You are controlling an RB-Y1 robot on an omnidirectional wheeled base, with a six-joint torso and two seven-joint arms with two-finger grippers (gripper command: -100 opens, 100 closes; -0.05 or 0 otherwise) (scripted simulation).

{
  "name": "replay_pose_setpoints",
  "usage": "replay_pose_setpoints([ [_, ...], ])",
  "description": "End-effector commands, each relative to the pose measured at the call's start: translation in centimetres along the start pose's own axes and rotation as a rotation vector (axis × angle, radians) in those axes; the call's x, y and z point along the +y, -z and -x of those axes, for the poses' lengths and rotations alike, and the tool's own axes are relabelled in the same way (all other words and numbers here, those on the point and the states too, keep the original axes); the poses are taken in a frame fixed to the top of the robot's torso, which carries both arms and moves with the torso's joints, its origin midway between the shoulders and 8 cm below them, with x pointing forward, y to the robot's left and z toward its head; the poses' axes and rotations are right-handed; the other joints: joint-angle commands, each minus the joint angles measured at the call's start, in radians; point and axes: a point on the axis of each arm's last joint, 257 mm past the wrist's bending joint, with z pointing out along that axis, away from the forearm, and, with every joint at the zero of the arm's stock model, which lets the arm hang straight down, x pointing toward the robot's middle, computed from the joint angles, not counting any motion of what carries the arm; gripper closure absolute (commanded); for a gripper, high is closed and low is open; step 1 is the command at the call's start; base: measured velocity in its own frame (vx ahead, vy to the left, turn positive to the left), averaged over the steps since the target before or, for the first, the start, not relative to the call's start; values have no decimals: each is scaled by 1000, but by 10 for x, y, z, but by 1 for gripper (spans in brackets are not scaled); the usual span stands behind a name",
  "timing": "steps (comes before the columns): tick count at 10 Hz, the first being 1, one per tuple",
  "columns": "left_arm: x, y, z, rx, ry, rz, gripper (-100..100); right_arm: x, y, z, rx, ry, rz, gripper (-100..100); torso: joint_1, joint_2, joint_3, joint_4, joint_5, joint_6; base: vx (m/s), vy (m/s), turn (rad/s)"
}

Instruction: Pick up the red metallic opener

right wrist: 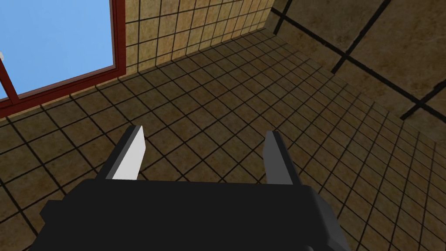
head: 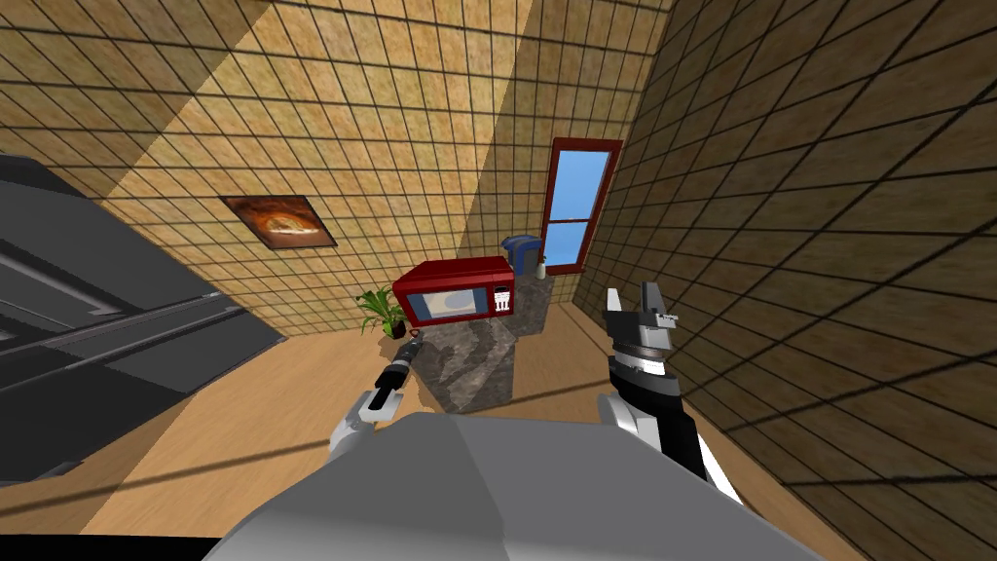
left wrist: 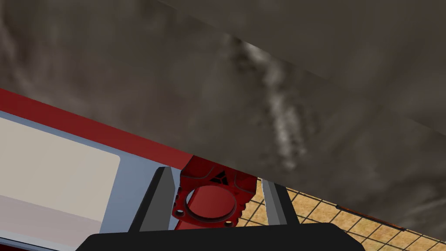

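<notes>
The left tool (left wrist: pixel 214 176), two thin light grey blades on a dark box, is narrow around the red, metallic-looking opener (left wrist: pixel 212 205), a flat piece with a round hole through it. The blades stand against its two long sides, so the grip looks taken. The opener is at the near left corner of the bench, about 7 o'clock of the red box-shaped microwave (head: pixel 453 292). Whether it rests on the stone or is just clear of it cannot be told.

It looks stiff, light and rather slick. The flat flanks beside the ring seem the sound place to hold, squarely, lest it pivot.

The bench (head: pixel 477 365) is a dark grey veined stone block on a tan wooden floor (head: pixel 282 409), between tan tiled walls. At 1 o'clock of the microwave stands a tall red-framed window (head: pixel 574 205). At 3 o'clock of the bench the right tool (right wrist: pixel 204 130) hangs in the air, blades wide apart and empty.
</notes>
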Motion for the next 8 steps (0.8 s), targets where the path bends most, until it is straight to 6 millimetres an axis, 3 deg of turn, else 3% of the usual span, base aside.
replay_pose_setpoints([
  [1, -12, 3, 1, -1, -4, -28, 100, 0, 0, 0, 0, 0, 0, 0, 0, 0, 0, 0, 0, 0, 82, 11, 173],
  [2, -19, 17, -25, 46, 6, -34, 100, 0, 0, 0, 0, 0, 0, 0, 1, -1, 0, 1, -1, 0, 102, 37, 238],
  [3, -32, 13, -11, 18, -2, -63, 100, 0, 0, 0, 0, 0, 0, 0, 1, -1, -1, 0, 0, 0, 89, 27, 168],
  [4, -40, 28, -35, 62, 9, -70, 100, 0, 0, 0, 0, 0, 0, 0, 2, -2, -1, 0, 0, 1, 119, 33, 287],
  [6, -53, 23, -22, 35, 4, -97, 100, 0, 0, 0, 0, 0, 0, 0, 1, -2, -1, 0, 0, 2, 69, 10, 58],
  [7, -63, 38, -44, 76, 19, -105, 100, 0, 0, 0, 0, 0, 0, 0, 0, 0, 0, 1, 0, 2, 79, 20, 185],
  [8, -72, 35, -34, 55, 15, -126, 100, 0, 0, 0, 0, 0, 0, 0, 1, 0, 0, 0, 0, 0, 79, 18, 199],
])
